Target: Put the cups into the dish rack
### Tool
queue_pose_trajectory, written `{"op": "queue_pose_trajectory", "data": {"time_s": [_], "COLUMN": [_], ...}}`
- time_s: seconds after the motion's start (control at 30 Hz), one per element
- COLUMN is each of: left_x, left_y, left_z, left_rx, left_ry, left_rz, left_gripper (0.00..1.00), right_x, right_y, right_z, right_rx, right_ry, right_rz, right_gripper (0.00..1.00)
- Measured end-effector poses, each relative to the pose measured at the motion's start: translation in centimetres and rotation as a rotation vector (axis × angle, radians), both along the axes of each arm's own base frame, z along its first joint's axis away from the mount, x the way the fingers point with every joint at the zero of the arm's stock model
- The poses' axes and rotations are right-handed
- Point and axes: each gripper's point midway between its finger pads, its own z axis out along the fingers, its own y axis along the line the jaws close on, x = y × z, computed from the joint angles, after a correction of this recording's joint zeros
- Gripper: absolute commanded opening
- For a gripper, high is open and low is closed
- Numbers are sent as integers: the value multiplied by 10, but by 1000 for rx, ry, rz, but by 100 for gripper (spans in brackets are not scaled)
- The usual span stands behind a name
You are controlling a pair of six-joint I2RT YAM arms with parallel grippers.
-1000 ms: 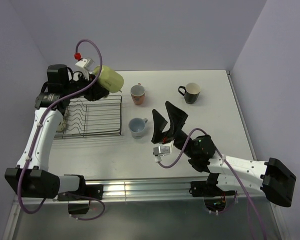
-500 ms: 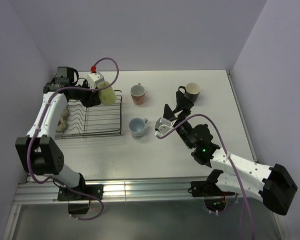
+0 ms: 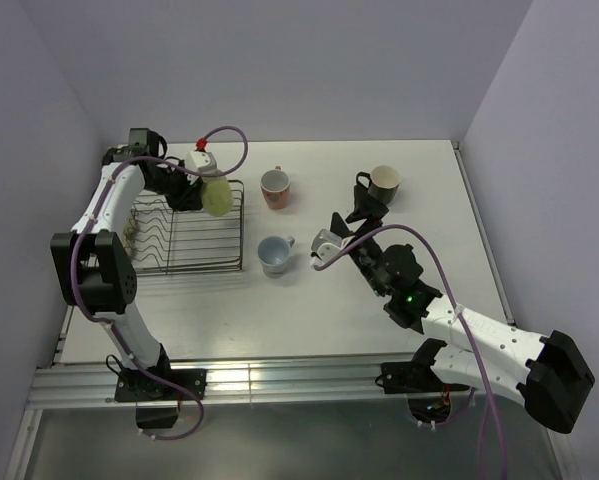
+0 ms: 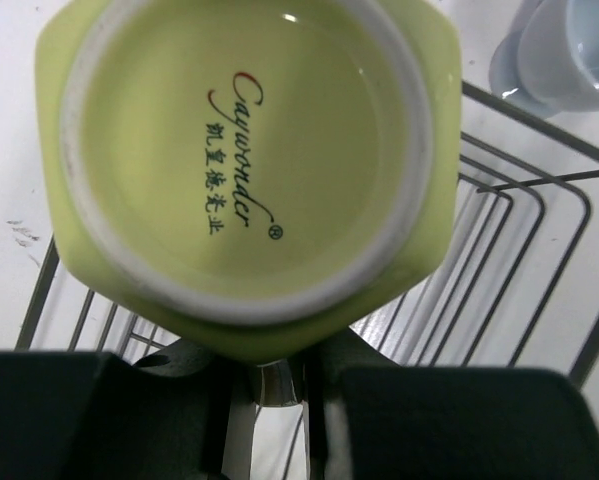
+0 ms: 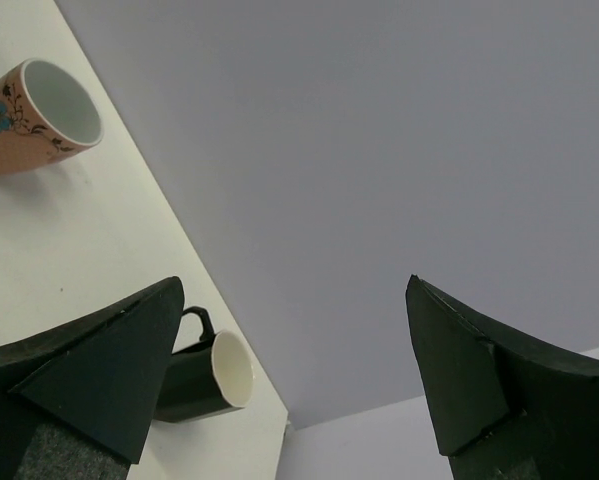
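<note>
One yellow cup (image 4: 249, 170) hangs over the dish rack (image 3: 242, 235).
Clamped in the left claw (image 4: 269, 385), it may tip off the edge.

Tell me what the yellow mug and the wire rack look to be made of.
The yellow mug is most likely glazed ceramic: its base is glossy with a small glint, carries a printed maker's mark, and has a paler, matte foot ring. The rack looks like thin metal wire with a dark coating, bent into loops and wavy prongs. Whether that coating is paint or plastic cannot be told.
</note>
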Motion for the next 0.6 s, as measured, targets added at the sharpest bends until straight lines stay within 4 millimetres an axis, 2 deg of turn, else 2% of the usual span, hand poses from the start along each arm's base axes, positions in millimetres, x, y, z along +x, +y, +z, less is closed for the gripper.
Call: {"op": "queue_pose_trajectory", "data": {"time_s": [0.3, 0.6], "left_x": [12, 20], "left_y": [13, 17], "left_z": [-13, -40], "left_rx": [33, 60], "left_ry": [-9, 23], "left_rz": [9, 5], "left_gripper": [0, 0], "right_x": [1, 4], "right_y": [-1, -1], "right_z": [-5, -4], "right_rx": [-7, -19], "right_ry": [18, 31], "right_rz": [-8, -14], "right_gripper": [100, 100]}}
